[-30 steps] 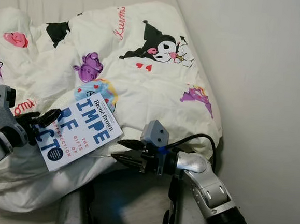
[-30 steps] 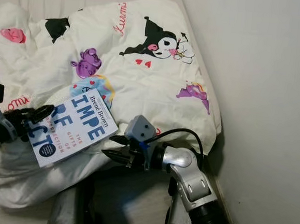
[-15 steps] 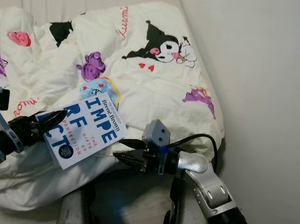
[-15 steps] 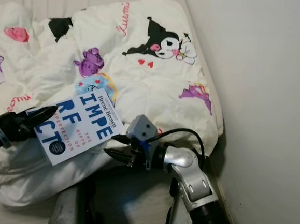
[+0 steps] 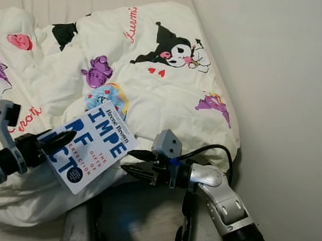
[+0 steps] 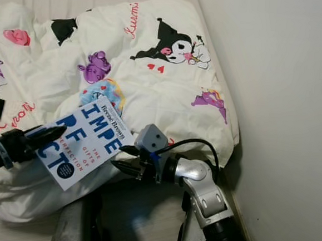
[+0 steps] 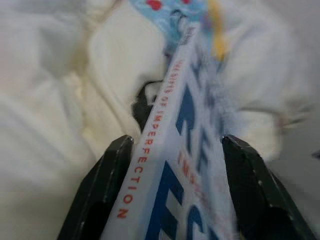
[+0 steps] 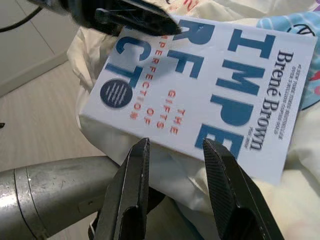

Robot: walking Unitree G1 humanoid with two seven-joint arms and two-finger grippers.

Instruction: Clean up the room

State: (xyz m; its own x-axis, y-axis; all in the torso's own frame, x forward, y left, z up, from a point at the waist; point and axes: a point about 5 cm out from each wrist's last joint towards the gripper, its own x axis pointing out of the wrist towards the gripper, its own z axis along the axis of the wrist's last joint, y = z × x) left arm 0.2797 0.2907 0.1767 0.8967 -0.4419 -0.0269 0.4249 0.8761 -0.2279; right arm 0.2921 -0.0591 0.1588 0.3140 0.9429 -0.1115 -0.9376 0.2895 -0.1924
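Note:
A white paperback book (image 5: 95, 146) with big blue letters hangs tilted over the front edge of the duvet. My left gripper (image 5: 52, 140) is shut on its lower left edge; the left wrist view has the book's spine (image 7: 170, 125) clamped between both black fingers (image 7: 102, 190). My right gripper (image 5: 132, 163) stands open just to the right of the book's near corner, without touching it. In the right wrist view the cover (image 8: 215, 95) lies just beyond the spread fingertips (image 8: 142, 150), and the left gripper (image 8: 130, 17) grips its far side.
A bed with a rumpled white duvet (image 5: 164, 81) printed with cartoon characters spreads ahead. A plain wall (image 5: 287, 80) runs close along the right. My legs (image 5: 80, 226) and the pale wood floor (image 8: 45, 115) are below the bed's edge.
My left gripper has carried the book a little to the right and nearer, turning it slightly. The right arm has hardly moved. The camera has shifted a little.

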